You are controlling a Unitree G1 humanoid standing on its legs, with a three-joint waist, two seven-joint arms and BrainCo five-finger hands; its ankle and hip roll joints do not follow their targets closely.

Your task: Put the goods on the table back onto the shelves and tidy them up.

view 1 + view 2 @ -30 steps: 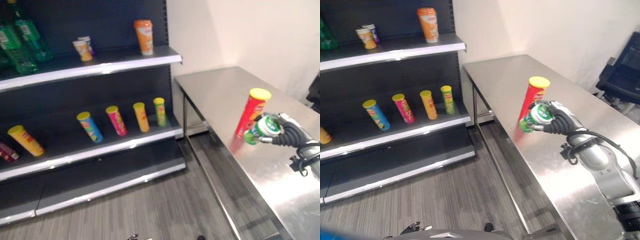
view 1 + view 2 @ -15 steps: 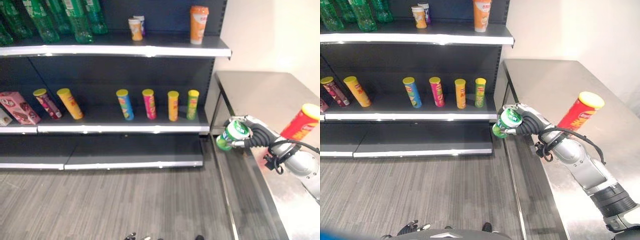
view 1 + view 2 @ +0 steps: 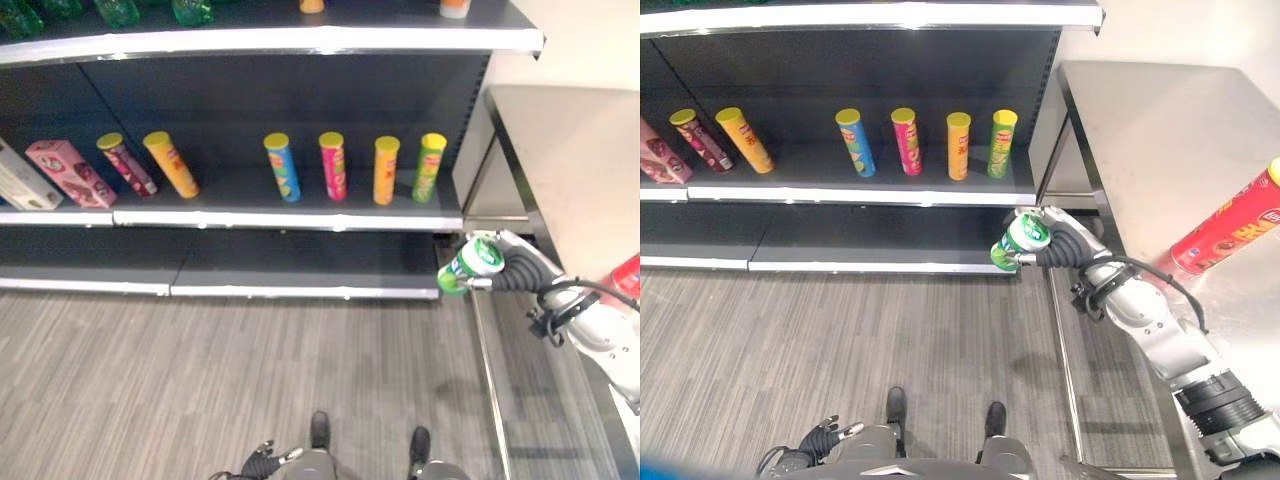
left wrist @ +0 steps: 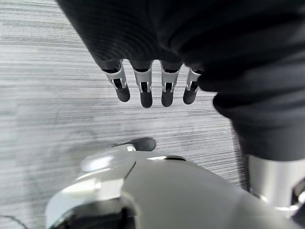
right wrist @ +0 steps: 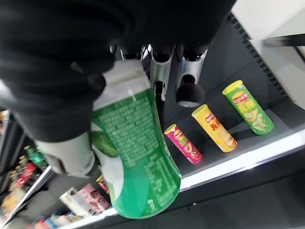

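Left hand [image 4: 152,90] hangs low over the striped floor [image 3: 200,380], fingers straight and relaxed, holding nothing. Well left of the right hand, on the middle shelf [image 3: 280,215]: white box [image 3: 18,185], pink box [image 3: 68,172], dark red tube [image 3: 125,163], orange tube [image 3: 170,163]. Nearer it, a row of four standing tubes: blue tube [image 3: 282,166], pink tube [image 3: 333,165], orange-yellow tube [image 3: 386,170], green tube [image 3: 431,167], the last closest, just up-left of the hand. Right hand [image 3: 1065,248] is out past the table edge over the floor, fingers and thumb wrapped round the green can [image 3: 1018,243], held tilted, white top toward the hand. Right of it the steel table [image 3: 1160,130] with a red tube [image 3: 1230,235] standing upright. Label print too small to read.
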